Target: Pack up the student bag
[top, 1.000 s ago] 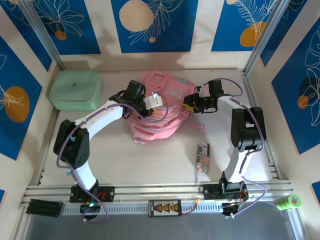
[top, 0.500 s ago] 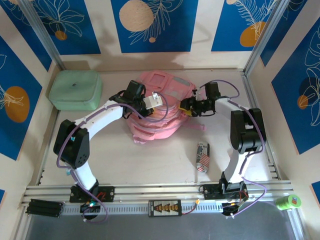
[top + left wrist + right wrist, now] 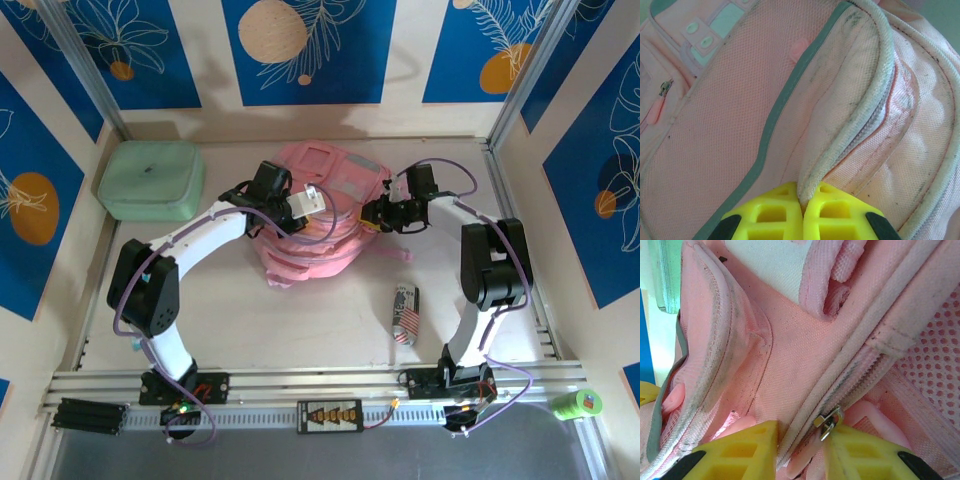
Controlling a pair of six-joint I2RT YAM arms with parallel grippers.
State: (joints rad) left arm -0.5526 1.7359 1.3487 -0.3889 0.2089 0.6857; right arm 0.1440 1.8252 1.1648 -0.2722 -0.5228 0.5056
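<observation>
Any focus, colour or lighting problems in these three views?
Top view: even light, sharp, only faint shadows. Left wrist view: greenish cast, backpack weave crisp, yellow fingers slightly soft. Right wrist view: zip pull sharp, no glare.

Top external high above near edge, looking down, whole scene wide, both wrist cameras very close on large soft pink fabric backpack (image 3: 332, 172), shared by all three views.
</observation>
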